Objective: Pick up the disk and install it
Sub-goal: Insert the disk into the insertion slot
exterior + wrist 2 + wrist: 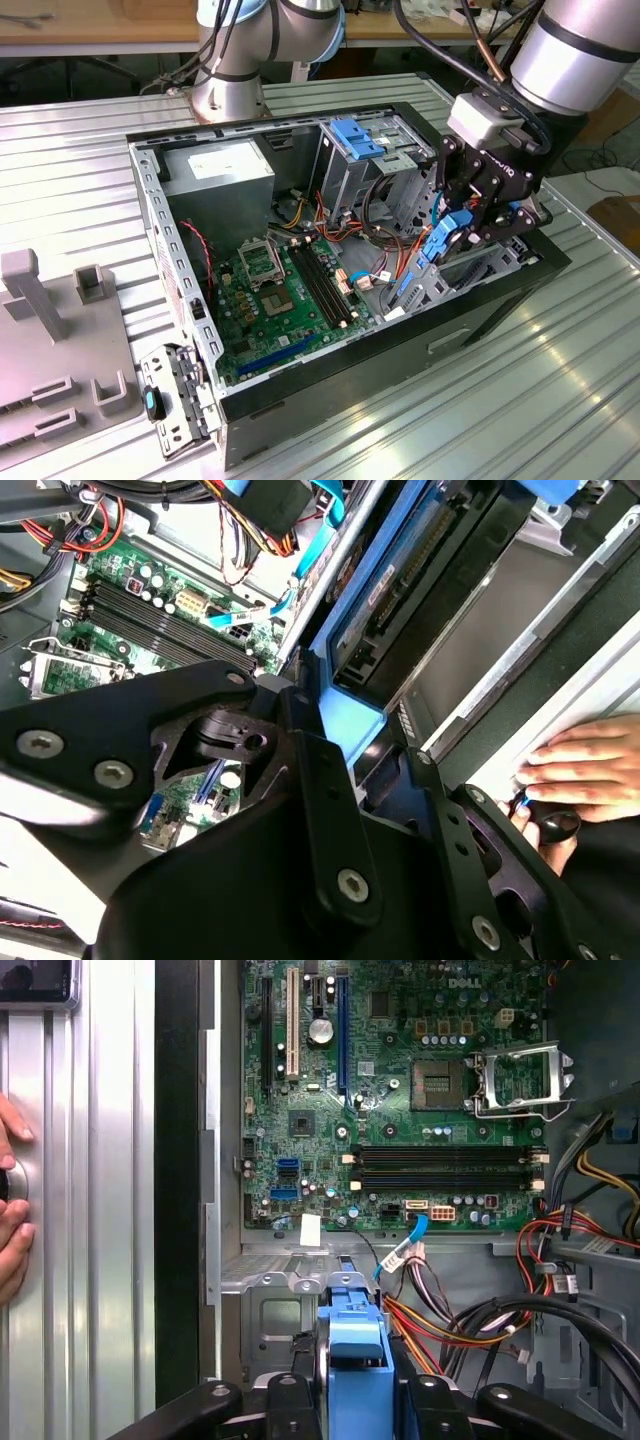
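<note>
The disk stands inside the case at the exterior view's right end (motherboard toward that view's left).

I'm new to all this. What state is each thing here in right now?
gripper: shut on the disk
the disk: gripped, held on edge at one end of the case
computer case: lying on its side, side panel off
processor socket: bare, no cooler on it
memory slots: empty
hand: resting outside the case

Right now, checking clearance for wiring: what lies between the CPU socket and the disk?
The black memory slots, then coloured cables nearer the disk, seen in the exterior view.
</note>
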